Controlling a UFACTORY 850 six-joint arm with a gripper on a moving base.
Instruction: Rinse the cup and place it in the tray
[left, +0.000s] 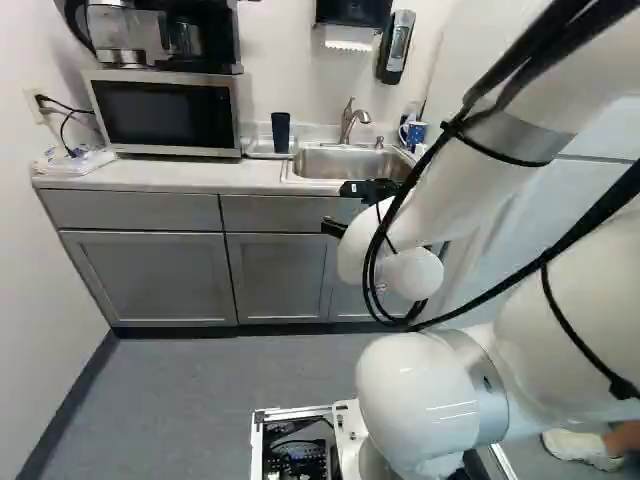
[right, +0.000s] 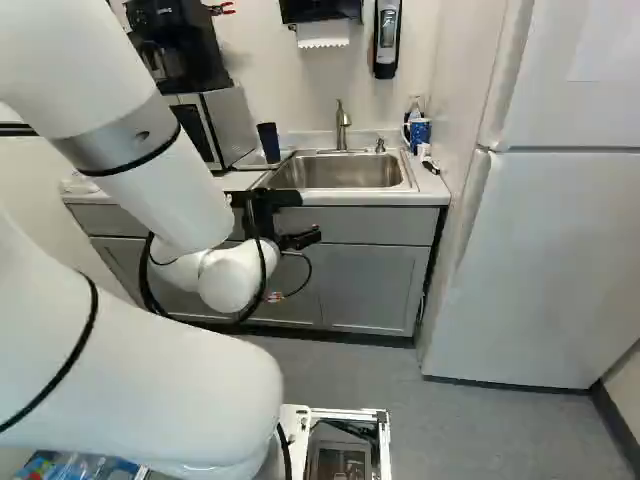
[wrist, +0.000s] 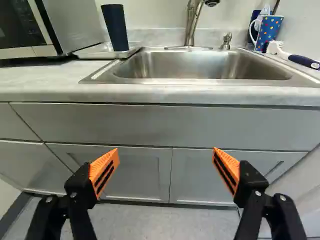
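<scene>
My jaws stand wide, holding nothing. The dark cup (wrist: 115, 29) is upright on the tray (wrist: 94, 52), between microwave (wrist: 75, 25) and sink (wrist: 200, 66); probably light, stiffish plastic, slippery once wet, so I'd grasp mid-wall, gently.

From where I stand, this looks like a small kitchen or break room, with a sink (right: 338, 172), microwave (left: 165, 112), coffee maker (left: 155, 38), gray cabinets (left: 150, 278), refrigerator (right: 550, 250) and paper towel dispenser (left: 354, 12).

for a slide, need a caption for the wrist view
Open gripper facing the sink, a dark cup standing in the tray beside it
</scene>
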